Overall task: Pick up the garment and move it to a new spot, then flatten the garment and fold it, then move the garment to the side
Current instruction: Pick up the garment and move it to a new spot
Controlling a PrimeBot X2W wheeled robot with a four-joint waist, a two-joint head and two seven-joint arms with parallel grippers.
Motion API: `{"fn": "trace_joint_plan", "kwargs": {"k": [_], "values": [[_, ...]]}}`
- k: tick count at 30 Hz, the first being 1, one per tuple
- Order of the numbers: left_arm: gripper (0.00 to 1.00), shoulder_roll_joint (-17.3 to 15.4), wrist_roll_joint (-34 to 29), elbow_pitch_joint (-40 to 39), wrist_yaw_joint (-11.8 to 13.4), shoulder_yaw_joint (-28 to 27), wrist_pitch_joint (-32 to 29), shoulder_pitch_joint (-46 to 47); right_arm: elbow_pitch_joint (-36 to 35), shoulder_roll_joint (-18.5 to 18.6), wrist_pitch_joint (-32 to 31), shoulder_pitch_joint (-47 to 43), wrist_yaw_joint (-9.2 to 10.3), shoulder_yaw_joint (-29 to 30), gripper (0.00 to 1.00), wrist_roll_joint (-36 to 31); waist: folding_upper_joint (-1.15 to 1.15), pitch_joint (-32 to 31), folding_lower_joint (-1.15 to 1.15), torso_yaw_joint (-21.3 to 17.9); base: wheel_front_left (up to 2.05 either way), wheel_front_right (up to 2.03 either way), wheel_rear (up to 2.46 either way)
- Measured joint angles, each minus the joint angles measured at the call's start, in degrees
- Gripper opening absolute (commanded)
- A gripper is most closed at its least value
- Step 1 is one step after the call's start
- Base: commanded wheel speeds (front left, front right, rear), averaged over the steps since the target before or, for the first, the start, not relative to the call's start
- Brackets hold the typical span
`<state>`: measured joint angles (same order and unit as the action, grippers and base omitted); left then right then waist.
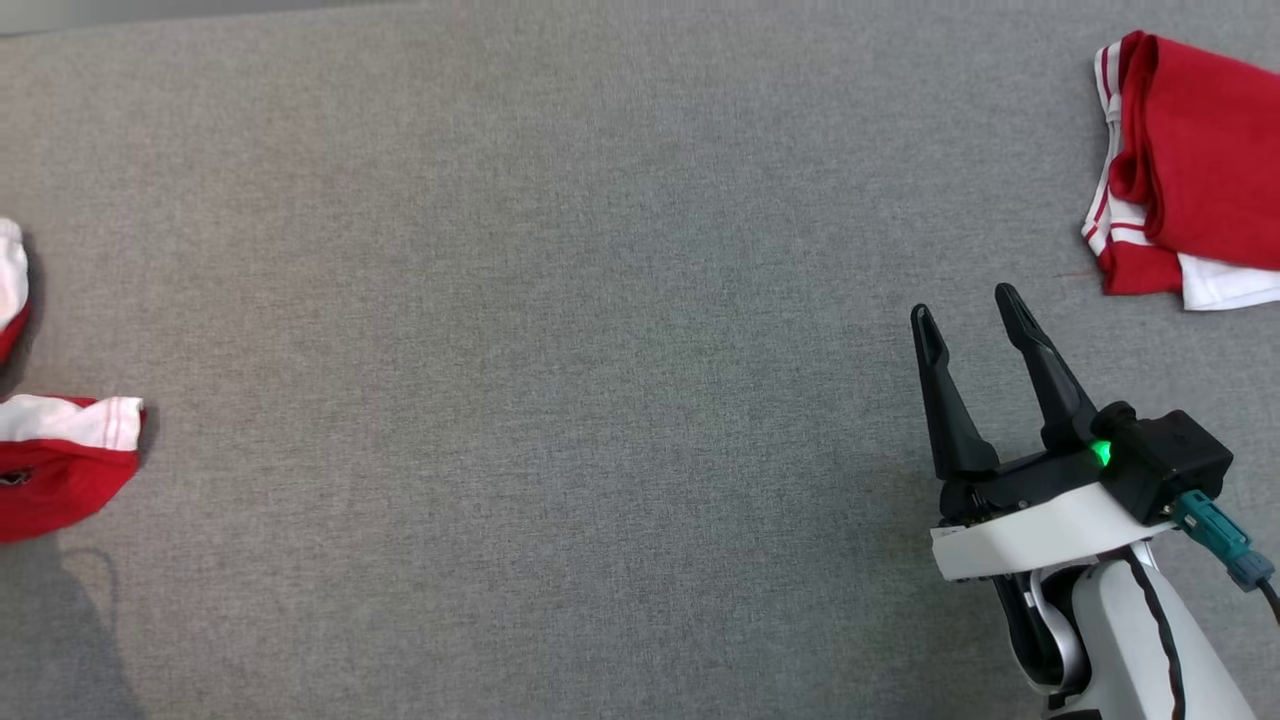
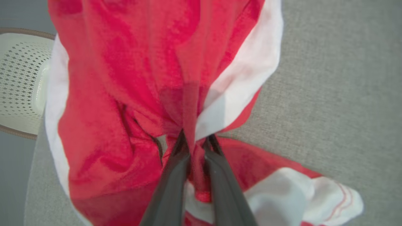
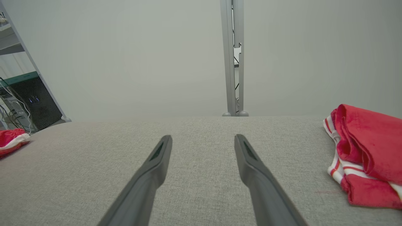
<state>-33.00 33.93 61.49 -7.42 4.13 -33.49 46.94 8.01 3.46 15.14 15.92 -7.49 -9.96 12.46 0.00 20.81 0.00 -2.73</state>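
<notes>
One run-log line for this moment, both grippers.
left gripper: shut on red garment | right gripper: open, over gray surface | folded garment: far right

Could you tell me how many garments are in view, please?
2: folded garment, head view's upper right; bunched garment, its left edge, pinched by the left gripper; others may be hidden.

Red-and-white garment (image 2: 125, 78) bunched at the left edge of the counter (image 1: 600, 300)

Soft red fabric with broad white bands and a white hem carrying thin red stripes. It is crumpled into loose folds, and one gathered ridge is pinched between the fingers of the left end effector (image 2: 196, 139). From the head camera the garment (image 1: 60, 470) lies on the counter's far left, partly cut off.
</notes>
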Motion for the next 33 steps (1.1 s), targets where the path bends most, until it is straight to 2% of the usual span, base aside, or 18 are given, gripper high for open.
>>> {"fn": "trace_joint_plan", "kwargs": {"k": [8,15,20,26,33], "values": [[0.00,-1.03,1.10,-8.34,0.00,7.15,4.38,-1.26,1.38,-0.22,0.00,-1.74,0.00,-0.10,1.00,1.26,0.00,-6.13,0.00,0.29,0.00,0.00,0.00],[0.00,-2.97,4.31,-22.15,0.00,17.90,3.41,-3.10,2.65,-0.41,0.00,-3.98,0.00,-0.43,1.00,2.38,0.00,-12.72,0.00,-0.28,0.00,0.00,0.00],[0.00,-3.60,6.48,-33.76,0.00,25.32,1.70,-2.71,2.77,-0.52,0.00,-4.82,0.00,-0.09,1.00,2.79,0.00,-15.79,0.00,-2.19,0.00,0.00,0.00],[0.00,-2.11,7.22,-45.01,-0.05,33.40,2.37,-0.03,2.52,-0.54,0.00,-5.32,0.00,0.57,1.00,3.14,0.00,-17.11,0.00,-5.91,0.00,0.00,0.00],[0.00,1.16,4.91,-50.03,-0.05,42.21,5.37,1.76,1.85,-0.57,0.00,-5.31,0.00,1.87,1.00,3.13,0.00,-16.58,0.00,-9.80,0.00,0.00,0.00]]}}
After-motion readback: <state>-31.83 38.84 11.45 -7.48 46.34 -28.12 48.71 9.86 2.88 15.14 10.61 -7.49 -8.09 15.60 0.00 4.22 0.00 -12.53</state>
